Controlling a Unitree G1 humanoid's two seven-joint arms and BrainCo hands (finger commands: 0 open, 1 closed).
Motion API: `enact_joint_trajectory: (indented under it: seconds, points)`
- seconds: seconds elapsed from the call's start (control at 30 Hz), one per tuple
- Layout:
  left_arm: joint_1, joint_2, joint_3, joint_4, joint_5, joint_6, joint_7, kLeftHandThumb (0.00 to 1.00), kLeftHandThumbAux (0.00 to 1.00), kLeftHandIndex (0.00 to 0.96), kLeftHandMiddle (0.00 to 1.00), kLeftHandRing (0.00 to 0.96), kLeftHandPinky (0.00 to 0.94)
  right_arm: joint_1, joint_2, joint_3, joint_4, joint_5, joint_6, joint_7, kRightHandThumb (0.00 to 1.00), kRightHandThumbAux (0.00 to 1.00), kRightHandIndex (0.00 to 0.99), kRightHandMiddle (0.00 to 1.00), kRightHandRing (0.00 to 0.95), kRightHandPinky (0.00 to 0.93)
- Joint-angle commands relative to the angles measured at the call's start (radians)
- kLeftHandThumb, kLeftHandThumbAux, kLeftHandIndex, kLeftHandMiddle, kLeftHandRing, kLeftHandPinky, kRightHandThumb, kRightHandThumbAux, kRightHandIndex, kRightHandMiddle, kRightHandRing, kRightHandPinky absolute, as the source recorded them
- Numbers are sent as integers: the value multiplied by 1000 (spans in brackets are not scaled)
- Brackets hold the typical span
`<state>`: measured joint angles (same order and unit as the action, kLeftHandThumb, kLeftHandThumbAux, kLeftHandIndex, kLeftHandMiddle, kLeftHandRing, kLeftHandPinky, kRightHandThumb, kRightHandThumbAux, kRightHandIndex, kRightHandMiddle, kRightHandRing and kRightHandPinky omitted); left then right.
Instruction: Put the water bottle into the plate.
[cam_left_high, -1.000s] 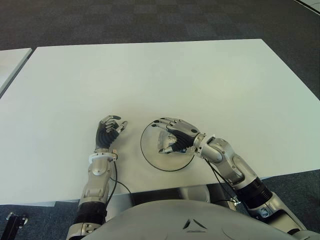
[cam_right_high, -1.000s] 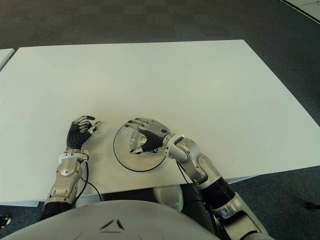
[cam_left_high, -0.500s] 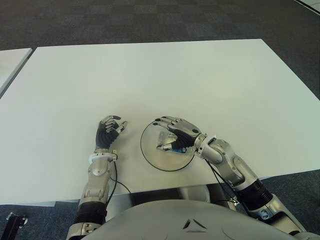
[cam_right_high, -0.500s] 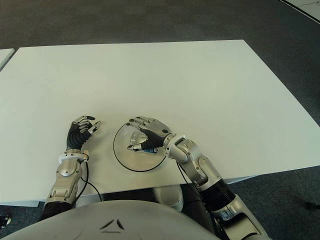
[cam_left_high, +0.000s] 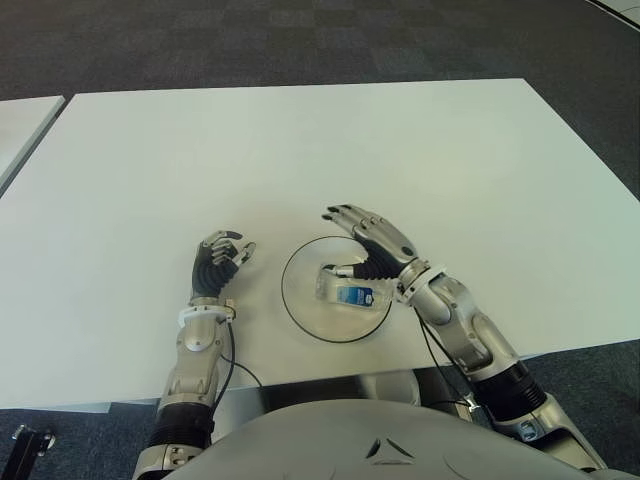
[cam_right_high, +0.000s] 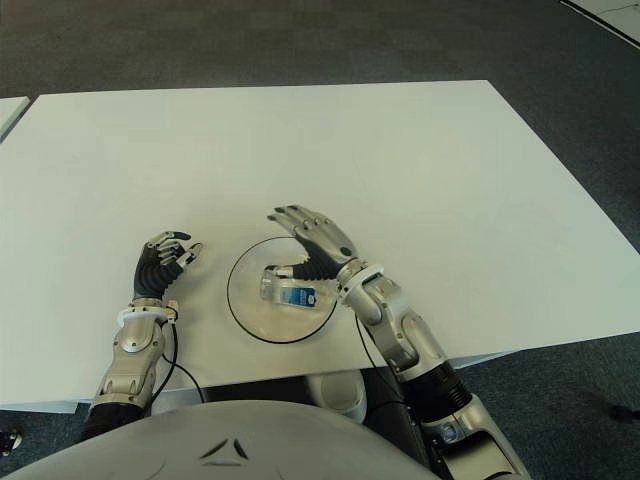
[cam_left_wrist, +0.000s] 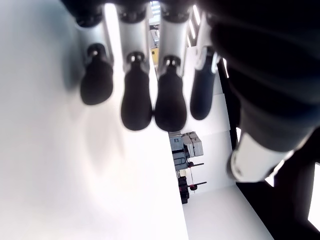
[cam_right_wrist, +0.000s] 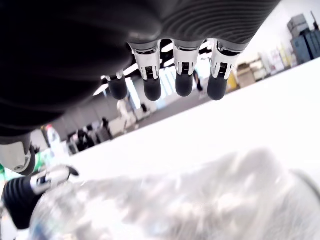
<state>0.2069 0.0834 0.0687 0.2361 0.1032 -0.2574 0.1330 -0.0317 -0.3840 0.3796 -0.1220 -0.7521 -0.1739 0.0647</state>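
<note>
Lying in the plate (cam_left_high: 300, 312), the water bottle (cam_left_high: 347, 292) sits beneath the spread, empty right hand (cam_left_high: 372, 243).

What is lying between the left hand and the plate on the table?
Nothing: between the left hand and the plate only bare table shows, in both eye views.

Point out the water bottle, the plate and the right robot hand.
water bottle (cam_left_high: 350, 292), left eye view, blue label.
plate (cam_left_high: 300, 310), left eye view, bare part near its rim.
right robot hand (cam_left_high: 372, 243), left eye view, middle of the hand.
</note>
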Motion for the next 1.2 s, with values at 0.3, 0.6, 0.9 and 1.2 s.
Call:
enact_joint_trajectory:
  seconds: [0.3,0.6,0.9,1.2]
  points:
    - [29,-3,-7,6,33,67,17,707,716,437,719,691,679,26,121,-121,90,142,55,-139,80,482,0,0,0,0]
    - [37,-9,-7,-8,36,72,24,708,715,438,721,693,684,-1,157,-172,202,137,71,-271,164,567,0,0,0,88]
    - [35,-12,-5,-10,31,75,23,709,713,438,716,688,670,-47,197,-213,383,157,12,-463,276,677,0,0,26,167]
    - [30,-9,-3,-1,32,80,23,708,714,438,726,698,705,-47,249,-242,406,200,59,-522,427,745,99,100,133,253]
